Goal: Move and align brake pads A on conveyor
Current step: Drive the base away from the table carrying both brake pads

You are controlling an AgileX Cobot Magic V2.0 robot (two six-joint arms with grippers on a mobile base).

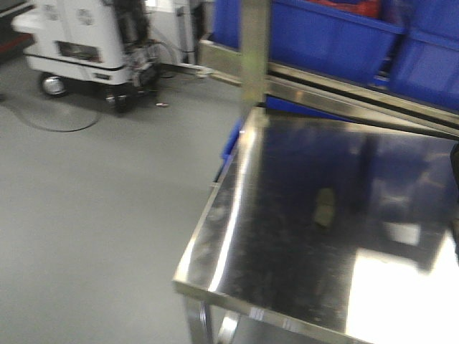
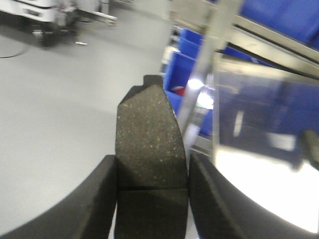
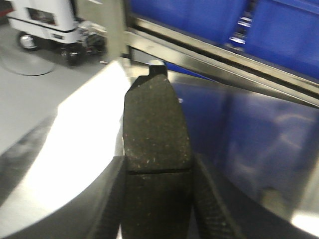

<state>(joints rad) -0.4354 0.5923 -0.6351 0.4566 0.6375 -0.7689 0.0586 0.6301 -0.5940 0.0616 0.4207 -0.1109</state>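
Plainly, both arms are loaded: the left gripper (image 2: 152, 160) is clamped on a brake pad (image 2: 148, 124), its two black fingers (image 2: 94, 199) pressing the pad's long edges from either side. This pad stands out lengthwise from the jaws, speckled dark grey face toward the camera, with the centre groove running straight across at the level of the fingertips and a small notched tab of the backing plate at the far end. Behind it lie the grey floor (image 1: 93, 215) and the edge of the steel table (image 1: 272, 236), which sits just to its right in the left wrist view. The right gripper (image 3: 158, 164) likewise grips a second brake pad (image 3: 155, 119) by its long sides, face up toward the camera, groove level with the fingertips and tab at the far end; this one hangs over the shiny tabletop. In the exterior view, what looks like a third pad (image 1: 325, 206) lies flat on the steel table, well in from the edges, though it is too blurred to be sure. Blue bins (image 1: 323, 29) stand on a rack beyond the table, a metal post (image 1: 254, 50) rises at the table's far corner, and a white wheeled machine (image 1: 86, 43) is parked on the floor at the far left.
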